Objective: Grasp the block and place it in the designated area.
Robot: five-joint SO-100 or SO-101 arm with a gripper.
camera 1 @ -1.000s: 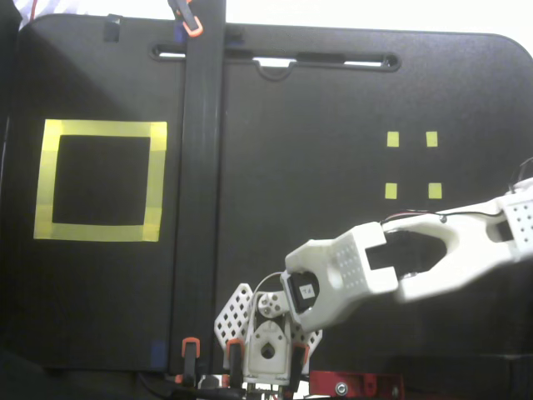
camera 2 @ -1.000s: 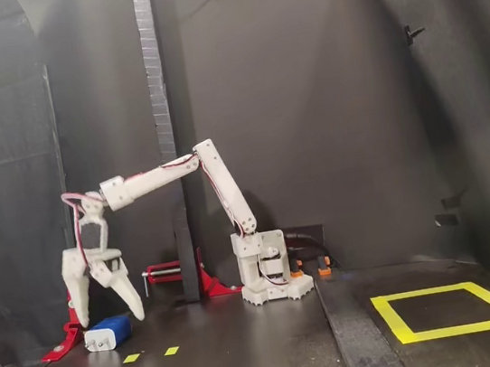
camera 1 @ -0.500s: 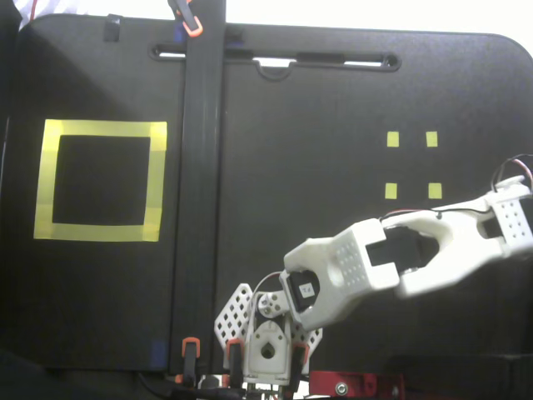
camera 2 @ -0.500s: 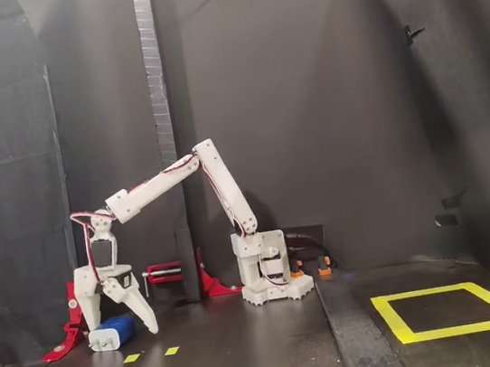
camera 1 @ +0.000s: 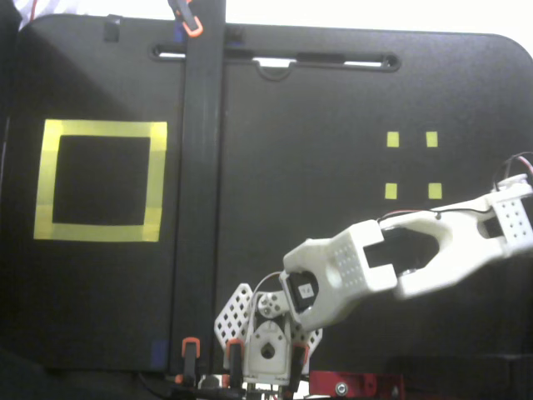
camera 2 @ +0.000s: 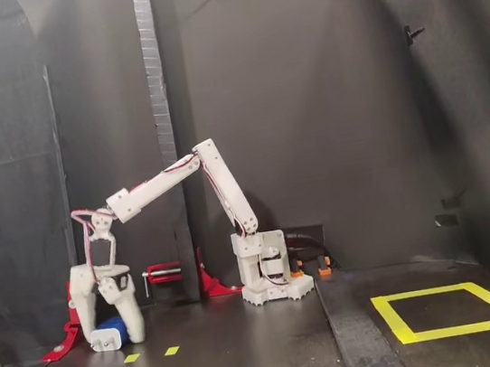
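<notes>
In the side fixed view the dark-blue block [camera 2: 112, 330] lies on the black table at the far left, just behind the four tiny yellow squares. My gripper [camera 2: 113, 339] points down over it, jaws apart, one finger [camera 2: 88, 317] on each side of the block, tips at table level. The designated area is the large yellow tape square, at the right in that view [camera 2: 394, 319] and at the left in the top-down fixed view [camera 1: 100, 130]. In the top-down view the arm [camera 1: 433, 250] reaches to the right edge, with the gripper just in view there and the block out of sight.
Four tiny yellow tape squares [camera 1: 411, 165] lie right of centre. A black upright bar [camera 1: 200, 192] with orange clamps crosses the table between the arm side and the yellow square. The arm's base [camera 2: 272, 280] stands at the table's edge, midway along it. Red clamps [camera 2: 171, 271] sit behind the gripper.
</notes>
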